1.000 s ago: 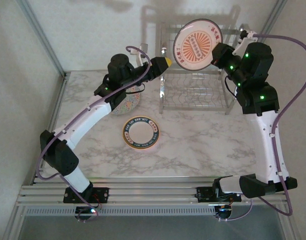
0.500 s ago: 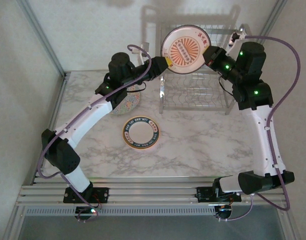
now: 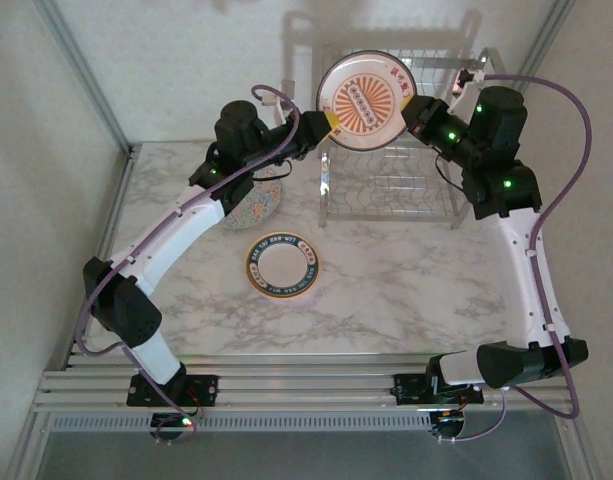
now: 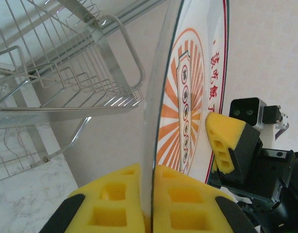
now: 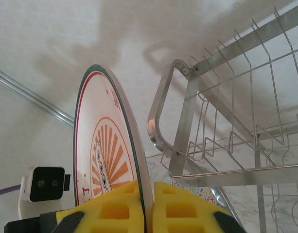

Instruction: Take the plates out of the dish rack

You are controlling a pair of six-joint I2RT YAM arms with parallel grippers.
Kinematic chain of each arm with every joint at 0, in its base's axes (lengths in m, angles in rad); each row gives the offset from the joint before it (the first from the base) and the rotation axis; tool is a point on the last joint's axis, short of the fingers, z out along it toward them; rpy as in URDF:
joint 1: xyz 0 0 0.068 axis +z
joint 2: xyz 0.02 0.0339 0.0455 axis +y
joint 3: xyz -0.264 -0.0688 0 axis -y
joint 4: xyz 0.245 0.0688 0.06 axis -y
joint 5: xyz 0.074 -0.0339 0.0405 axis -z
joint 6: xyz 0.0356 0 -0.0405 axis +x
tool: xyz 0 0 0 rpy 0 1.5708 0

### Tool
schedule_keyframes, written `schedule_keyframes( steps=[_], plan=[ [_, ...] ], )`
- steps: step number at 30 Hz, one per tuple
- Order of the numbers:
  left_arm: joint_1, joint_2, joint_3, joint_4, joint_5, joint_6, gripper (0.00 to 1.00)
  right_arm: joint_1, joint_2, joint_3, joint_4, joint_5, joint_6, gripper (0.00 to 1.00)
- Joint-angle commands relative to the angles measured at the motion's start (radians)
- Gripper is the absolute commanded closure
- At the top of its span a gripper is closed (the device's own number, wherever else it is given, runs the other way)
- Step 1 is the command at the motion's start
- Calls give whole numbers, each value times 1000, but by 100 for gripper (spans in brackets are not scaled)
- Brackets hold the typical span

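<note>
Your left gripper (image 3: 324,124) is shut on the left rim of the sunburst plate (image 3: 366,98) and your right gripper (image 3: 416,108) on its right rim (both edge-on). The plate hangs between them above the left end of the dish rack (image 3: 391,190), hiding the slots behind it.

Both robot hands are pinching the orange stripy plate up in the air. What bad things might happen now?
1. The left gripper and right gripper each pinch only the thin rim of the sunburst plate. If they pull different ways, it may twist or slip out.
2. The plate hangs in the air close to the dish rack; a drop or swing might knock it on the wires and chip it.
</note>
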Motion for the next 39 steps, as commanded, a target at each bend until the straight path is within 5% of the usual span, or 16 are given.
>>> schedule_keyframes(
  steps=[1, 7, 12, 19, 31, 39],
  plan=[
    [-16, 4, 28, 36, 56, 92, 100, 2, -25, -22, 14, -25, 30, 100],
    [-11, -29, 14, 25, 63, 95, 100, 1, -55, -33, -2, -14, -21, 58],
    [3, -90, -41, -4, 84, 101, 100, 1, -85, -31, -62, 14, -103, 39],
    [71, -268, -270, -128, 77, 139, 100, 25, -145, -69, -158, 56, -268, 35],
    [208, -583, -795, -449, -69, 202, 100, 249, -285, -288, -244, 134, -572, 33],
    [223, -587, -1084, -243, -113, 70, 100, 316, -322, -413, -229, 86, -610, 34]
  ],
)
